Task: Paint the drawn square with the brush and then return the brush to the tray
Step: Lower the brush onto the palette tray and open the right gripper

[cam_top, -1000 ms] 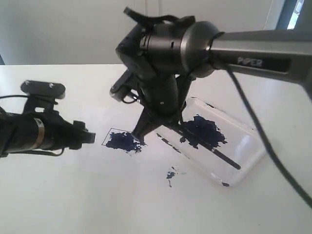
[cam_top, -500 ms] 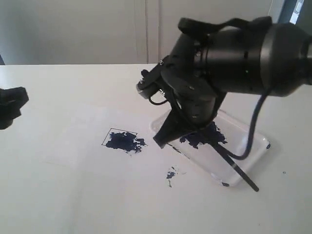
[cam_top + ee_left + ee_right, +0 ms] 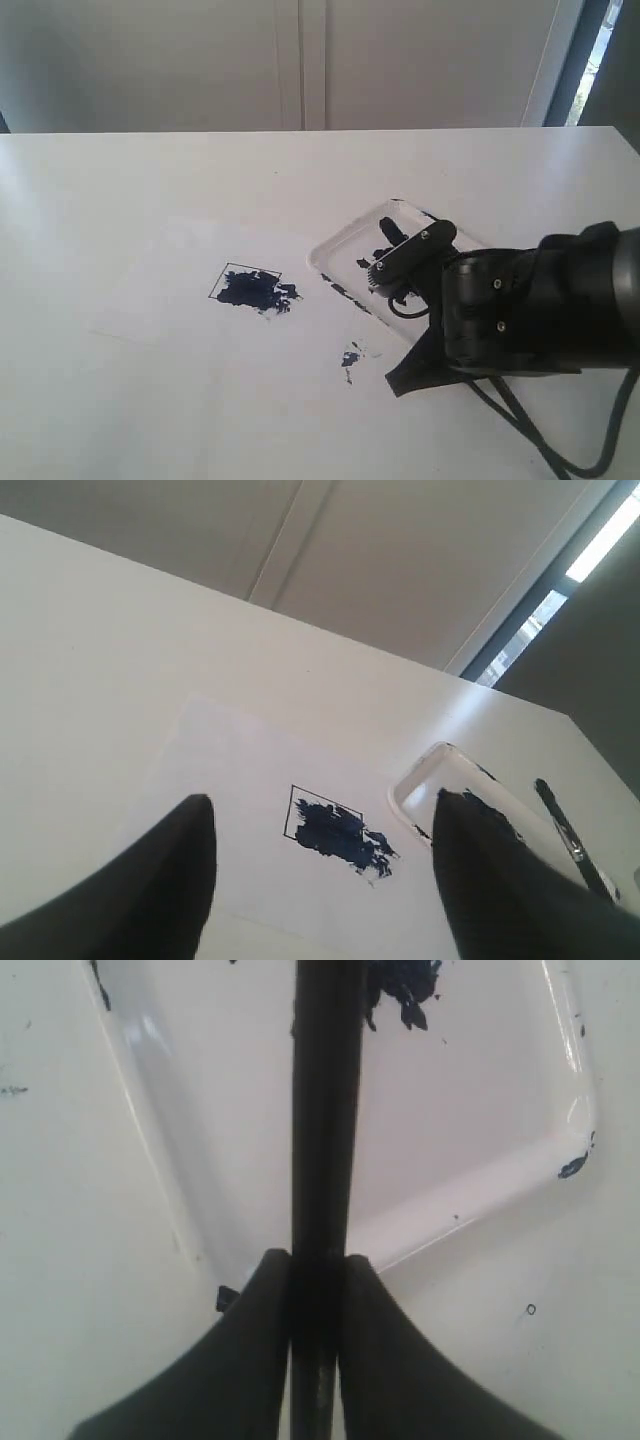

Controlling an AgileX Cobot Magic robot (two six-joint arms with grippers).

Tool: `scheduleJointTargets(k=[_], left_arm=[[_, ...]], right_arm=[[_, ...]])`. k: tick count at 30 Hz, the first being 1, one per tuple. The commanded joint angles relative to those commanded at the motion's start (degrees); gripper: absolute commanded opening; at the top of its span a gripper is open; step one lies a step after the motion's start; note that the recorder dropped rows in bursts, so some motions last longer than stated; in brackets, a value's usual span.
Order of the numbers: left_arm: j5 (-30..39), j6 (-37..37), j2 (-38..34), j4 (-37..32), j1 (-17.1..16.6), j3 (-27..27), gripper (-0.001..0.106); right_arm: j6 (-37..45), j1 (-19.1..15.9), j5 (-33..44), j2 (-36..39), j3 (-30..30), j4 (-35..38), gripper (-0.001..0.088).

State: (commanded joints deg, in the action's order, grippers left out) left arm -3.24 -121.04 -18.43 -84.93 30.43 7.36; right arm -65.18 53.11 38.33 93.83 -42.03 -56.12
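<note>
The drawn square (image 3: 246, 285) (image 3: 326, 823) is a thin black outline holding dark blue paint that spills past one side. The tray (image 3: 340, 248) (image 3: 455, 1205) lies beside it, half hidden by my right arm in the exterior view. My right gripper (image 3: 400, 380) (image 3: 318, 1260) hangs low over the tray's near end, shut on the brush (image 3: 322, 1110), whose black stick runs along the tray towards the paint blot (image 3: 402, 982). From the left wrist view the brush (image 3: 558, 815) shows slanting over the tray (image 3: 418, 785). My left gripper (image 3: 325, 845) is open and raised, out of the exterior view.
A small stray paint splatter (image 3: 350, 357) marks the table between the square and the tray. The square is drawn on a white sheet (image 3: 160, 290) lying flat on the white table. Black cables (image 3: 530, 430) trail below the right arm.
My right arm has swung from above the square to the tray's near right end and dropped lower, carrying the brush. The left arm has pulled back out of the exterior view.
</note>
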Motion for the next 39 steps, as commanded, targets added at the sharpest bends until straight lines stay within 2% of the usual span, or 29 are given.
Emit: scheduleJointTargets(k=[5, 13, 16, 21, 23, 24, 27, 29, 32, 34, 36, 39], left_arm=[[-0.68, 0.00, 1.05, 2.04, 0.00, -2.99, 0.065], [-3.51, 0.00, 1.05, 2.04, 0.00, -4.68, 0.065], [-3.41, 0.00, 1.05, 1.89, 0.00, -4.80, 0.065], [-3.41, 0.00, 1.05, 1.89, 0.00, -4.80, 0.065], [-3.41, 0.00, 1.05, 1.56, 0.00, -4.80, 0.065], [-3.23, 0.00, 1.05, 1.26, 0.00, -4.80, 0.065], [-1.63, 0.00, 1.05, 0.15, 0.00, -4.80, 0.064], [0.09, 0.00, 1.05, -0.39, 0.00, -4.80, 0.062], [0.41, 0.00, 1.05, -0.75, 0.00, -5.07, 0.056], [1.16, 0.00, 1.05, -0.75, 0.00, -6.26, 0.052], [1.50, 0.00, 1.05, -0.01, 0.00, -7.36, 0.049], [1.51, 0.00, 1.05, 0.52, 0.00, -7.36, 0.048]], right_arm=[[-2.45, 0.00, 0.00, 0.92, 0.94, -3.07, 0.0000], [-7.40, 0.00, -0.07, 4.04, 1.49, -4.77, 0.0021], [-10.31, 0.00, -0.24, 5.60, 1.49, -6.62, 0.0154], [-13.28, 0.00, -1.04, 6.07, 1.49, -11.00, 0.0519], [-13.28, 0.00, -1.04, 5.87, 1.49, -11.71, 0.0587], [-13.28, 0.00, -1.04, 5.11, 1.49, -11.83, 0.0590], [-13.28, 0.89, -1.13, 1.95, 1.49, -11.49, 0.0579], [-12.52, 2.91, -1.36, -2.73, 1.49, -11.61, 0.0551], [-11.01, 7.69, -0.85, -12.79, 1.49, -10.82, 0.0395], [-11.01, 10.66, -0.54, -19.01, 1.49, -8.58, 0.0228], [-11.01, 13.88, 1.07, -25.74, 2.24, -7.41, 0.0012], [-10.88, 18.34, 0.96, -36.62, 7.22, -8.20, 0.0000]])
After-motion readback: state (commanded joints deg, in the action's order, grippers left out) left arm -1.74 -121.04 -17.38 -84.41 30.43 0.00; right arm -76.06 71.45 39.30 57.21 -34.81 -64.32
